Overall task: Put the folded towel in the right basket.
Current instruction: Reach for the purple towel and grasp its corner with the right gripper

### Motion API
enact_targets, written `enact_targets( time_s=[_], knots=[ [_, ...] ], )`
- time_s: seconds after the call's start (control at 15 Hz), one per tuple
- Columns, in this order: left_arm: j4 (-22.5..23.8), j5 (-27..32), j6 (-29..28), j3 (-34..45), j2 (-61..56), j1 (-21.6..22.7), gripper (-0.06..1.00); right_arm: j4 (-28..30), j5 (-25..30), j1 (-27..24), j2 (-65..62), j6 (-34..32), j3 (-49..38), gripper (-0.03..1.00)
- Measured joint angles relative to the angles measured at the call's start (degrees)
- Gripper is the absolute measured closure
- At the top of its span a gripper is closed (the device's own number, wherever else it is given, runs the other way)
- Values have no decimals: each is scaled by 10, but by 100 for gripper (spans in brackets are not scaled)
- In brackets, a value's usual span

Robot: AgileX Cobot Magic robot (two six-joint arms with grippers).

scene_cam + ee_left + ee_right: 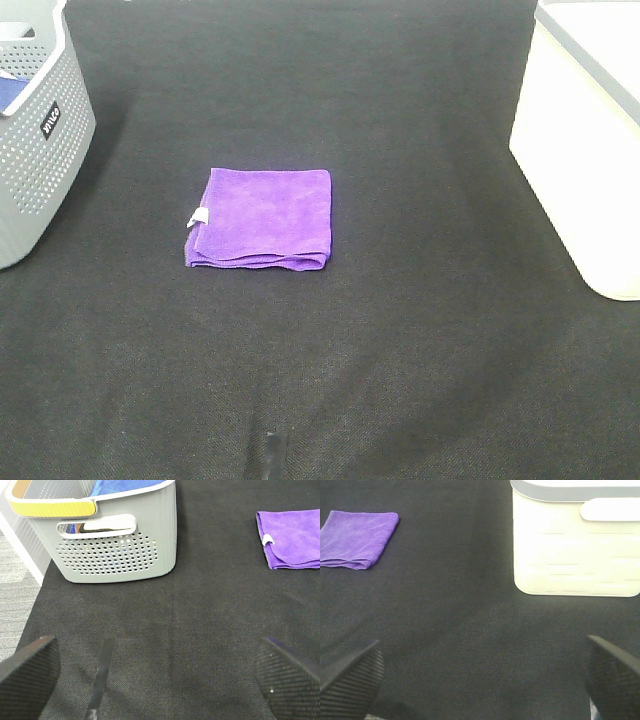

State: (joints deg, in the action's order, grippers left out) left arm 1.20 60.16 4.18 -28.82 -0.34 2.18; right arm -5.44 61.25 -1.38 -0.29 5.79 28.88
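A folded purple towel with a small white tag lies flat on the black table, left of the middle. It also shows in the left wrist view and the right wrist view. The right basket is cream-white and stands at the table's right edge; the right wrist view shows its wall. Neither arm shows in the high view. My left gripper is open and empty, far from the towel. My right gripper is open and empty, with the towel and the basket both ahead of it.
A grey perforated basket stands at the table's left edge; the left wrist view shows it with a yellow rim and blue cloth inside. The table's left edge and grey floor show beside it.
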Motion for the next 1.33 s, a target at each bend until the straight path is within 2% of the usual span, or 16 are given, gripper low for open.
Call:
enact_targets(
  time_s=[1.33],
  knots=[
    [0,0,0,0,0,0,-5,6,0,0,0,6,0,-1]
  ],
)
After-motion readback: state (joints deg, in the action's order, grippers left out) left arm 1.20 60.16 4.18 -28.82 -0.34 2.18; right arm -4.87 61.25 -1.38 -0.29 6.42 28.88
